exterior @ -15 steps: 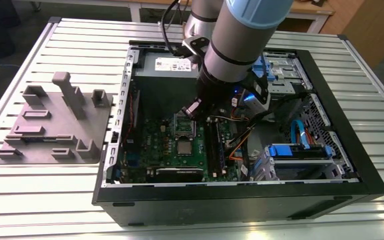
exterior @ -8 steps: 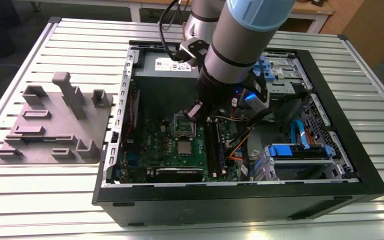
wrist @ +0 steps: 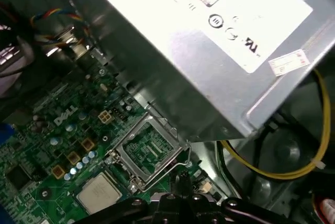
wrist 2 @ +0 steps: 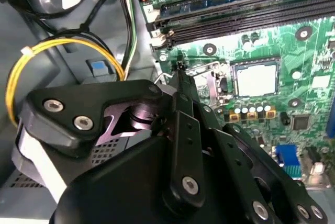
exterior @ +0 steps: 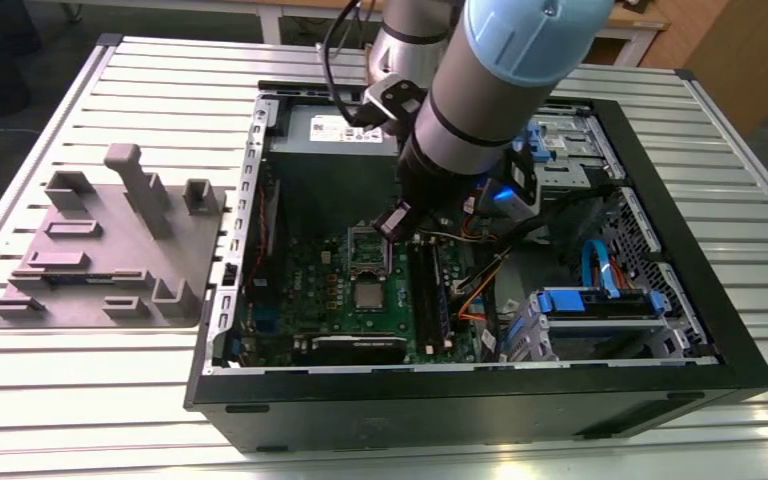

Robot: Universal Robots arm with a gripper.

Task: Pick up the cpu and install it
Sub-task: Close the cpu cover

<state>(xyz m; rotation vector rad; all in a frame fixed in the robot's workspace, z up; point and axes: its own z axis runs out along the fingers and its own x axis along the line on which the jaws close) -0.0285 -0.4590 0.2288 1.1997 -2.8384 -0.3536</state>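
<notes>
At the top centre of the exterior view the arm [exterior: 491, 75] is a thick silver-grey tube with a pale blue cap, ringed by a black band lower down. A black cable [exterior: 340, 50] loops beside it at upper left. In the second wrist view the claw [wrist 2: 180, 75] is matte black: angular linkage plates pinned with round silver screws, tapering to a narrow tip.
</notes>
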